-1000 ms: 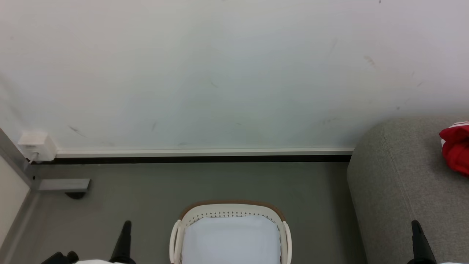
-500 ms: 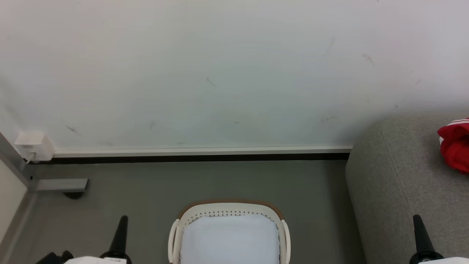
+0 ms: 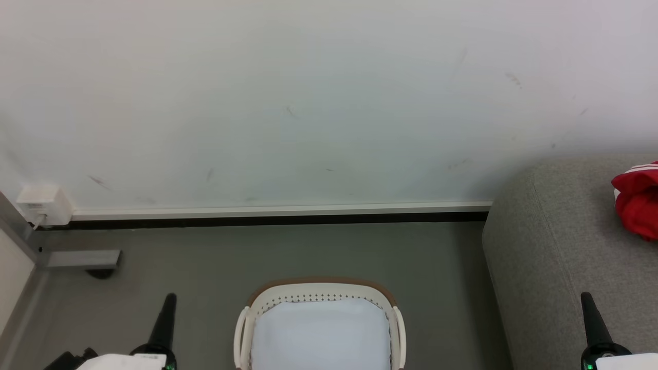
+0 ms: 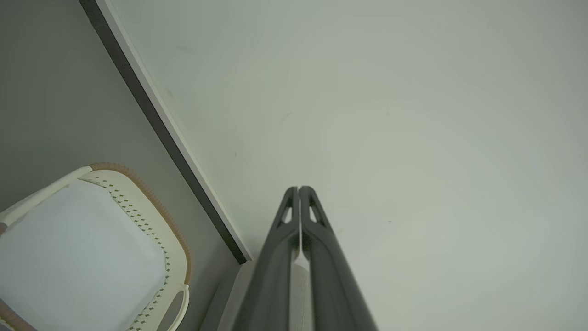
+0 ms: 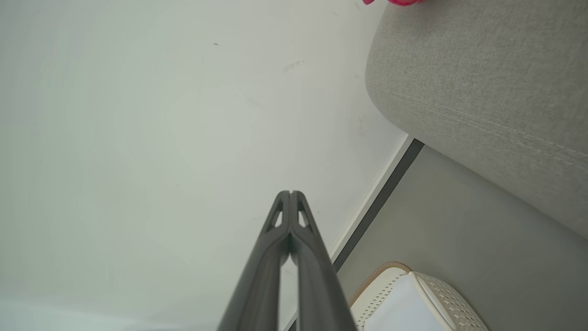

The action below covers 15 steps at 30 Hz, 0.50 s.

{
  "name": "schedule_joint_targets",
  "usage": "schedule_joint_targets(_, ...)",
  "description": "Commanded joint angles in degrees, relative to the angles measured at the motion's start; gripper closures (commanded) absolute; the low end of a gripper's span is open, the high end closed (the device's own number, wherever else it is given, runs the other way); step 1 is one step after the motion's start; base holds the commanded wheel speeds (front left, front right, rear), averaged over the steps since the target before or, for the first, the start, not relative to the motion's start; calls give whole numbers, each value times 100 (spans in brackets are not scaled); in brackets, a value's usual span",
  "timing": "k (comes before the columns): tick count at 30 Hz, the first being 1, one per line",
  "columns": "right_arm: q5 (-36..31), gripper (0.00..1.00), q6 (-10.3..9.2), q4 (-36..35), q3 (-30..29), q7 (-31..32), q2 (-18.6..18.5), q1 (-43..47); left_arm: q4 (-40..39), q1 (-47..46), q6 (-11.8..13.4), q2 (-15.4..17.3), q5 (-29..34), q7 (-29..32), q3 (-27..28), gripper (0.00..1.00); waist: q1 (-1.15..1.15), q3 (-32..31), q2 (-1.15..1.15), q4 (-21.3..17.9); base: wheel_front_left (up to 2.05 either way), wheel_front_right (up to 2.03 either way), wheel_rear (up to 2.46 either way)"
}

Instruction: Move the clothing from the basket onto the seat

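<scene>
1. Left gripper (image 4: 298,193): fingers pressed together along their tips, nothing between them. It points at the white wall (image 3: 308,103), left of the basket (image 3: 321,290).
2. Right gripper (image 5: 291,196): fingers likewise together, nothing held. It sits right of the basket, in front of the seat (image 3: 555,246).
3. Basket: on the grey floor (image 3: 257,252) between the two grippers, touching neither. Its pale lining (image 3: 321,334) shows inside.
4. Seat: at the right, its end against the wall, near the basket but apart from it.
5. Clothing (image 3: 637,205): a red bundle with a white striped panel lying on the seat, cut off by the right frame edge, well apart from the basket.
</scene>
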Motion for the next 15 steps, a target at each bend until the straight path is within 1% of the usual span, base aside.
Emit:
schedule_joint_targets(1, 161, 100, -11, -51, -21, 33, -67, -113, -61, -101, -33, 21, -149, 48, 43, 100, 0, 4, 0, -5, 0, 0, 0)
schedule_joint_targets(15, 819, 100, -12, -91, -54, 197, -74, -196, -136, -147, -46, 11, -789, 227, 135, 100, 0, 36, 0, -44, 0, 0, 0)
